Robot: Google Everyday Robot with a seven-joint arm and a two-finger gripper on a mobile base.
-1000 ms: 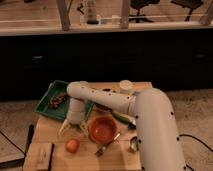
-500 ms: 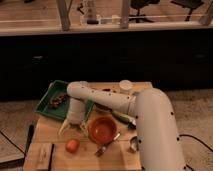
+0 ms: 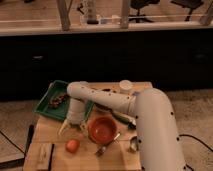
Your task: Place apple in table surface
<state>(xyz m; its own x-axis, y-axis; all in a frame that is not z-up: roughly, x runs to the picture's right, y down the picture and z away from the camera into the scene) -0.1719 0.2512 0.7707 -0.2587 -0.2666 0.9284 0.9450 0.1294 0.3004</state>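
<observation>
Jaws spread, empty: gripper [image 3: 71, 128] hovers at 12 o'clock of apple [image 3: 72, 145], which sits on table surface [image 3: 49, 134]; placement approx. done.

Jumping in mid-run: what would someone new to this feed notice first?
The big white arm sweeping across the table from the picture's right, its gripper hanging open just above the apple, which lies free on the table surface near the front left. Next, the orange bowl right of the apple, and the green tray at the back left.
</observation>
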